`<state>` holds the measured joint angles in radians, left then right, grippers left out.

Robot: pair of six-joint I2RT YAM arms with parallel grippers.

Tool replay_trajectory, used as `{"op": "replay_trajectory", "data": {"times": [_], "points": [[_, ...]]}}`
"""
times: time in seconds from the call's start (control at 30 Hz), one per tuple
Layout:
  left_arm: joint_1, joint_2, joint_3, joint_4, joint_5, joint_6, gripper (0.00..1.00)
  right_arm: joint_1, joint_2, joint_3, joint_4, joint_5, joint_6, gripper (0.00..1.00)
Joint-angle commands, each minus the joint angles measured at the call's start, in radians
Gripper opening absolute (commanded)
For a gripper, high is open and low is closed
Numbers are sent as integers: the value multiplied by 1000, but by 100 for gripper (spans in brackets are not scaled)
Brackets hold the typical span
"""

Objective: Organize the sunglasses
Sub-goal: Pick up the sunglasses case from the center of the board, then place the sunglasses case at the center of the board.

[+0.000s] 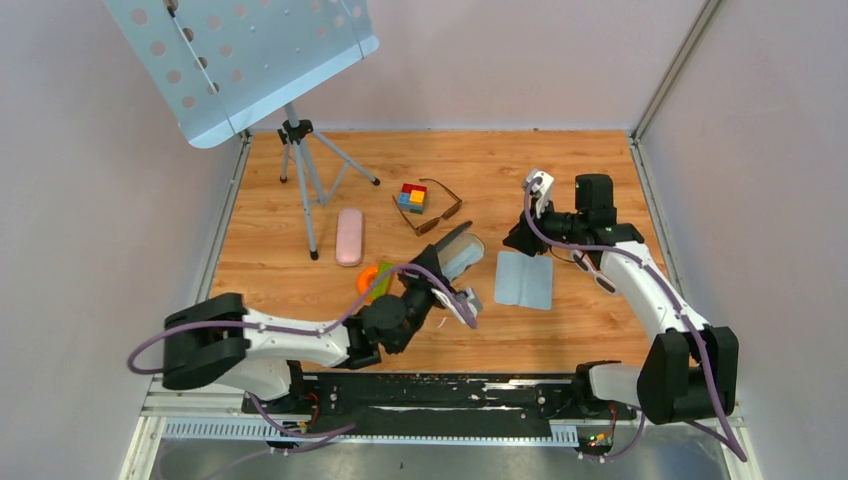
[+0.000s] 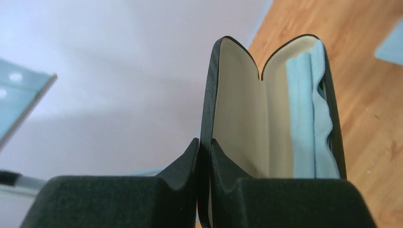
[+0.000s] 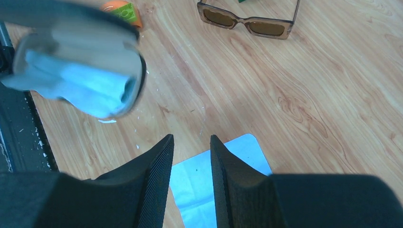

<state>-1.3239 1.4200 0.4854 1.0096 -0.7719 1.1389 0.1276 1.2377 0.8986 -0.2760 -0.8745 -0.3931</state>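
Top external view tells me the sunglasses (image 1: 438, 214) lie mid-table toward the far edge, frame slanting near-left to far-right, just beyond the open black case (image 1: 457, 250) my left gripper (image 2: 204, 147) pinches by one wall, while my empty, narrowly parted right gripper (image 3: 192, 142), seemingly slightly farther off rightward, faces them
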Motion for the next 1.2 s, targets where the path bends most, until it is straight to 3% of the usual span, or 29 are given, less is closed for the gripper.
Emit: {"op": "replay_trajectory", "data": {"times": [0.0, 0.1, 0.33, 0.47, 0.6, 0.83, 1.17], "points": [[110, -186, 61, -320, 150, -329, 0, -16, -3, -7, 8, -48, -3, 38], [142, -240, 96, -534, 246, -445, 0, -16, -22, -6, 5, -74, 0, 38], [143, -319, 93, -616, 259, -473, 0, -15, -30, 30, -20, -168, 48, 38], [132, -326, 103, -647, 253, -405, 0, -11, -16, 91, -39, -204, 76, 38], [34, -323, 169, -697, 203, -263, 0, -11, -8, 111, -67, -187, 48, 38], [-9, -271, 155, -632, 188, -126, 0, -11, -6, 82, -80, -178, 14, 38], [0, -235, 84, -567, 130, -228, 0, -14, 75, 142, -121, -47, -82, 37]]}}
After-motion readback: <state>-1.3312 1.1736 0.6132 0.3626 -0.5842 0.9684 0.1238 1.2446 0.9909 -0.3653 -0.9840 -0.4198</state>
